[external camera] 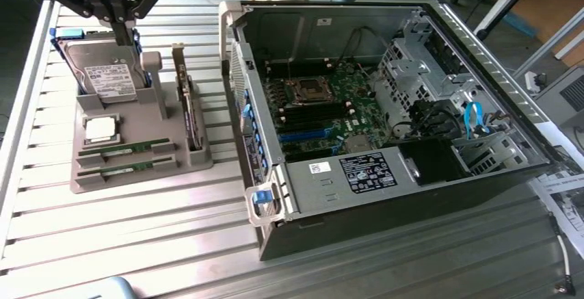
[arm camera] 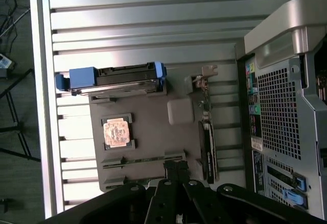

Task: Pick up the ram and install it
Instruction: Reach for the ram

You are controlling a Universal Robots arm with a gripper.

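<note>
Ram [external camera: 124, 149]: slim green stick, lying flat in a slot of the grey fixture [external camera: 137, 180], at the end opposite the hard drive [external camera: 108, 66], untouched. Second ram stick [external camera: 125, 168]: in the next slot, just beside the first. Silver CPU [external camera: 100, 129]: seated mid-fixture. Hard drive: blue rails, propped up at the fixture's other end. Expansion card [external camera: 187, 107]: standing on edge along the fixture's side nearest the open computer case [external camera: 383, 107]. Jaws: pressed together, holding nothing, hanging above the fixture's hard-drive end. Fixture: resting on the slatted bench [external camera: 137, 244].
</note>
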